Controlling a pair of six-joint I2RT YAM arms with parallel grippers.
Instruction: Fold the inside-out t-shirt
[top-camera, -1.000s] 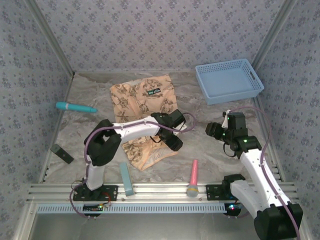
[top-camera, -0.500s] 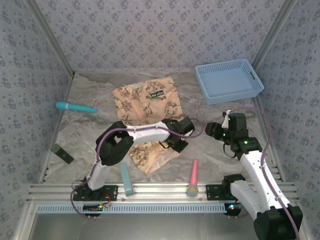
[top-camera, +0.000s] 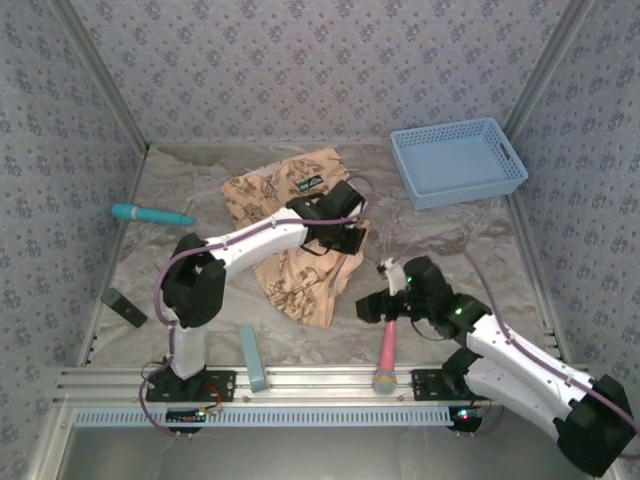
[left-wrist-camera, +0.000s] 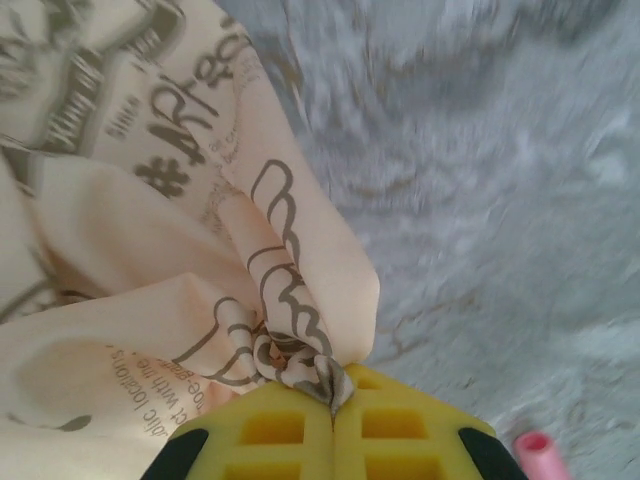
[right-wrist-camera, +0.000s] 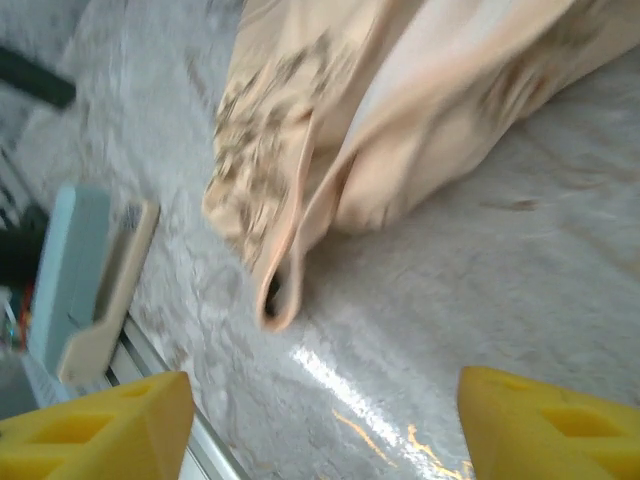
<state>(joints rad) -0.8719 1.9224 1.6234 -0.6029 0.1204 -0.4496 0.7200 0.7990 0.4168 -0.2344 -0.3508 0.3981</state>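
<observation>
The inside-out t-shirt (top-camera: 285, 262) lies rumpled in the middle of the table, peach-tan with a faded brown print and a small dark label (top-camera: 306, 183) near its far edge. My left gripper (top-camera: 343, 228) is over the shirt's right side. In the left wrist view the left gripper (left-wrist-camera: 335, 402) is shut, with a bunched fold of the t-shirt (left-wrist-camera: 200, 260) pinched between its yellow fingers. My right gripper (top-camera: 374, 306) hovers just right of the shirt's near corner. Seen from the right wrist, the right gripper (right-wrist-camera: 325, 430) is open and holds nothing, and the t-shirt's corner (right-wrist-camera: 300, 220) lies ahead of it.
A blue basket (top-camera: 458, 162) stands at the back right. A teal pen-shaped tool (top-camera: 150, 214) lies at the left, with a dark block (top-camera: 123, 308) near the left rail. A light blue block (top-camera: 253, 357) and a pink tool (top-camera: 387, 350) lie near the front rail.
The left gripper shut on the shirt's right edge and pulled it toward the back. The right arm swung left and forward to the shirt's near corner, its jaws opening wider.
</observation>
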